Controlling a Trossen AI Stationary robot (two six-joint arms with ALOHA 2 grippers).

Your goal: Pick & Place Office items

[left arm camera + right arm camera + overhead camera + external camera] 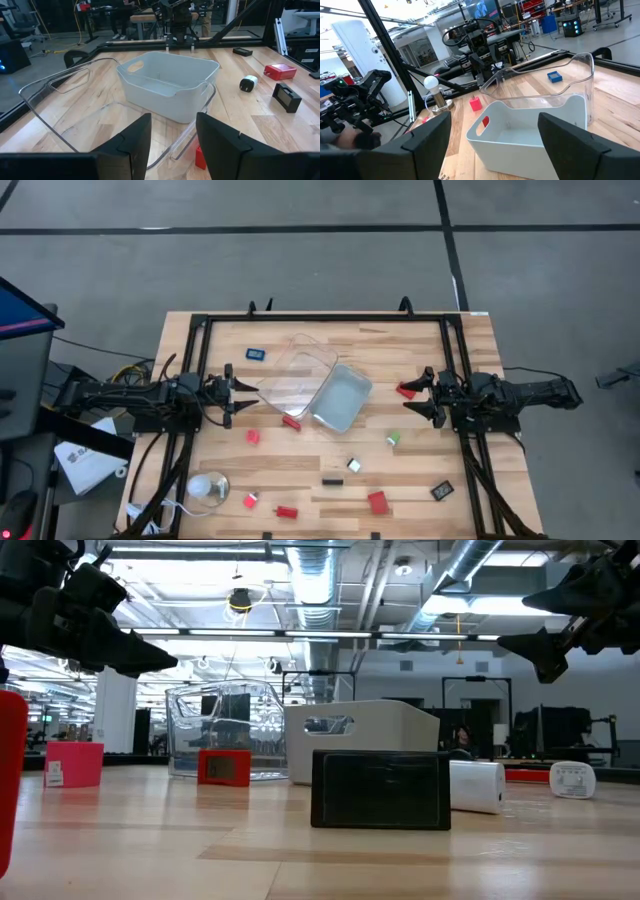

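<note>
No readable text, brand, number or sign in any view. Small label on the side of the pink-red block (74,764) in the low view, print too small to make out. Marks on the face of the round white item (572,780) at far right of that view, also illegible. Papers (82,463) off the table's left edge in the high view carry print, unreadable.

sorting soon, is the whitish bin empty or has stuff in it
Empty: both wrist views look into the whitish bin and show only its bare floor.
</note>
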